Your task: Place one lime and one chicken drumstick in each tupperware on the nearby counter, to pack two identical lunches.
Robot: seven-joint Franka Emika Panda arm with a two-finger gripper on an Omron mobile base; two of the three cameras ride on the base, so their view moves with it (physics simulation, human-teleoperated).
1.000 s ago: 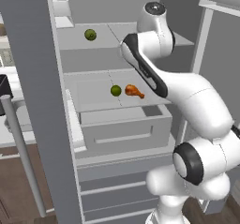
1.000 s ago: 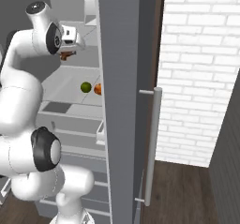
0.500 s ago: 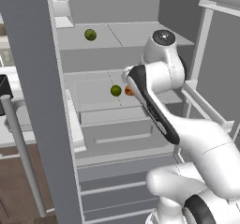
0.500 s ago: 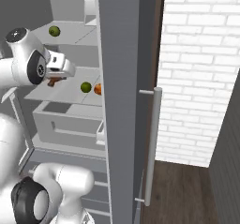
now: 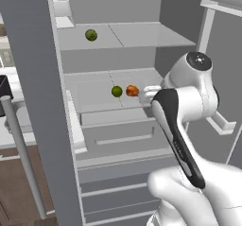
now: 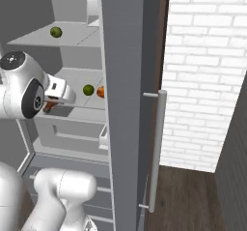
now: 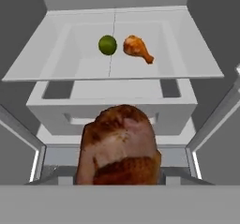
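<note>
I've got a chicken drumstick clamped in the hand, out in front of the open fridge (carrying it off for packing, I reckon). Long axis runs along the fingers, fat end toward the fridge. On the middle shelf: a second drumstick, bone end pointing right, beside a lime. Another lime on the shelf above.

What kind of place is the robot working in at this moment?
Most likely the inside of an open refrigerator in a kitchen: pale shelves stacked above a pull-out drawer, with a lime and a chicken drumstick on the middle shelf.
</note>
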